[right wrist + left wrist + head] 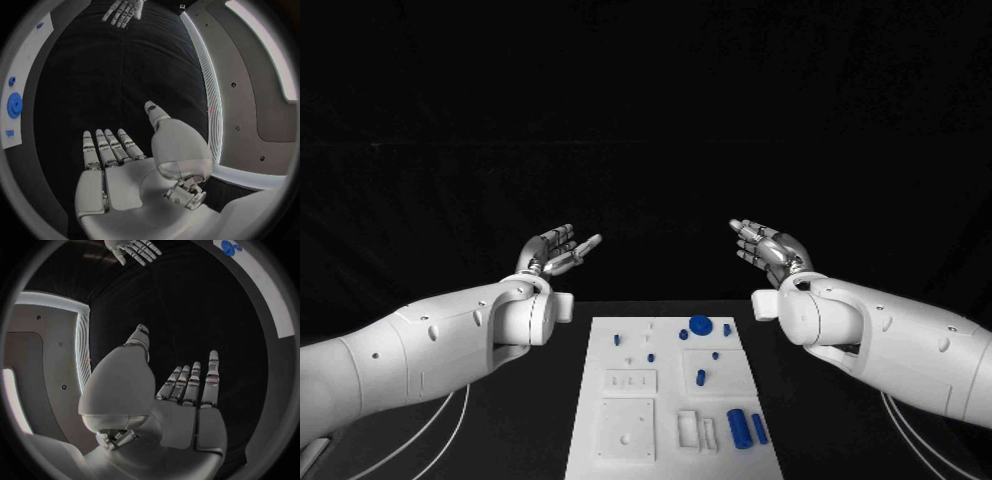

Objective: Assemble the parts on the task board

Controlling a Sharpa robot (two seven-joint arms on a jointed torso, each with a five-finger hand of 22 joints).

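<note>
Left hand (557,252) and right hand (769,245) empty; task board (625,440) cut off below

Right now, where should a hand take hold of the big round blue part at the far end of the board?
Probably at the rim of the round blue part, from above: it lies flat on the task board, so only its edge offers purchase. The right hand is nearer.

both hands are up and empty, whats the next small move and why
Probably lower one hand toward the task board and the blue parts. The right hand seems the likelier pick: the two long blue parts lie at the board's near right corner, on its side. Both it and the left hand hang open, fingers spread, raised beyond the board's far end, holding nothing, and no part has been picked up.
</note>
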